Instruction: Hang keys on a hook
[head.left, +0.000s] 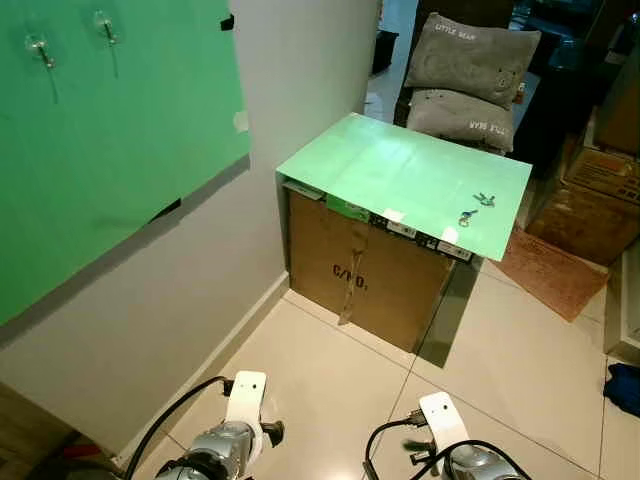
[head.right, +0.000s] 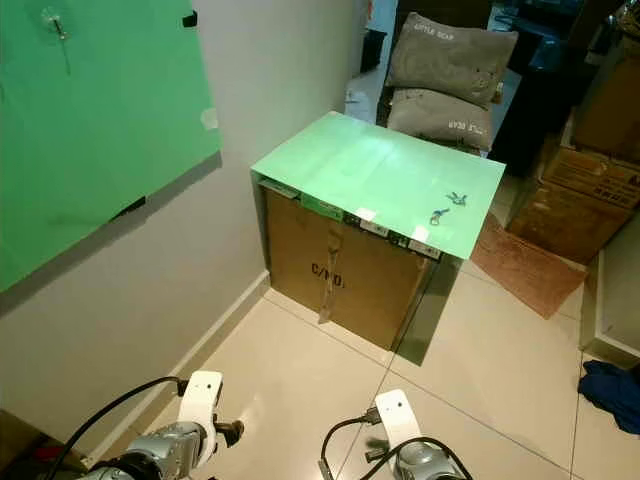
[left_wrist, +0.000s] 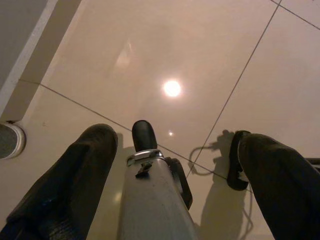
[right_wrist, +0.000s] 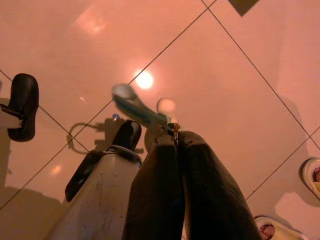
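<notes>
A small silvery-blue key (right_wrist: 131, 106) (blurred, so I call it a key with some reserve) sticks out of the tips of the right gripper (right_wrist: 176, 137). That gripper's two black fingers (right_wrist: 200, 170) are pressed together on the key's end. The key's long axis runs crosswise to the fingers, not in line with them. The gripper hangs low, pointing down at the glossy beige tiled floor (head.left: 330, 380).

The move turns on where the two clear wall hooks (head.left: 40, 48) (head.left: 104, 25) lie from that key: high up and well to the robot's left, stuck on the big green sheet (head.left: 120, 150) taped to the white wall. The left arm is nearer that wall. The left gripper (left_wrist: 175, 137) also hangs over the tiles, its fingers (left_wrist: 95, 150) spread wide with nothing between them. The right arm would probably have to lift and reach across the body, or the robot turn to face the wall.

Two more small metal keys (head.left: 484, 200) (head.left: 467, 216) lie close together near the far right edge of the pale green sheet (head.left: 400, 170) that covers the brown cardboard box (head.left: 360, 270) ahead. The floor between the robot and the wall looks open. The box corner and the grey cushions (head.left: 470, 50) behind it stand off to the right.
</notes>
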